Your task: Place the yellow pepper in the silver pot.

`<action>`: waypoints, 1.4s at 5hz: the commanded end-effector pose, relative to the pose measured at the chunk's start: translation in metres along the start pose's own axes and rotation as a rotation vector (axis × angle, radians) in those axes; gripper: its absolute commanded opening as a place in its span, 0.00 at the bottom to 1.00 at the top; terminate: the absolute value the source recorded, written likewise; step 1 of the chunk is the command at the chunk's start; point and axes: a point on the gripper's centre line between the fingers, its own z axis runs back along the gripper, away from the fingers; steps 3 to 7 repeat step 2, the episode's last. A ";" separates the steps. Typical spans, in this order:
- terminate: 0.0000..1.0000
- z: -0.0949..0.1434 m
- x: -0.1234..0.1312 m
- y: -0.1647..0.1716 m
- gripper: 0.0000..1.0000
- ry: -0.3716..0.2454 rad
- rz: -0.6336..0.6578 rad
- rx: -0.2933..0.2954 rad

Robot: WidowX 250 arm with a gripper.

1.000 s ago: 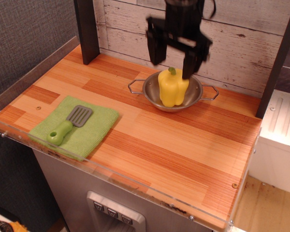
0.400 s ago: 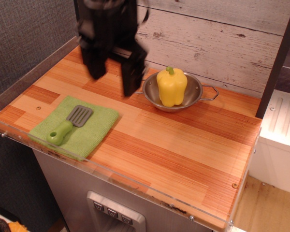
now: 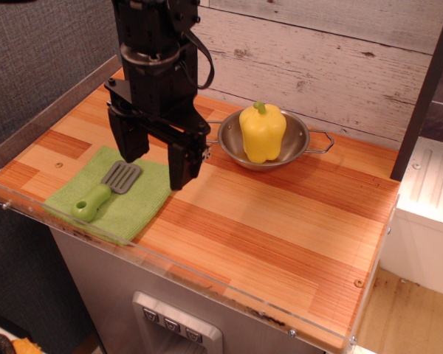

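Pepper (image 3: 262, 133) sits in silver pot (image 3: 299, 141) — claw (image 3: 156, 162) wide, empty, well left.

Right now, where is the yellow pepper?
The yellow pepper stands upright inside the silver pot, toward the back of the counter near the plank wall, to the right of the open gripper.
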 end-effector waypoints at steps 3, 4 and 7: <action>1.00 0.007 -0.007 -0.001 1.00 -0.052 -0.046 0.018; 1.00 0.007 -0.007 -0.001 1.00 -0.052 -0.046 0.018; 1.00 0.007 -0.007 -0.001 1.00 -0.052 -0.046 0.018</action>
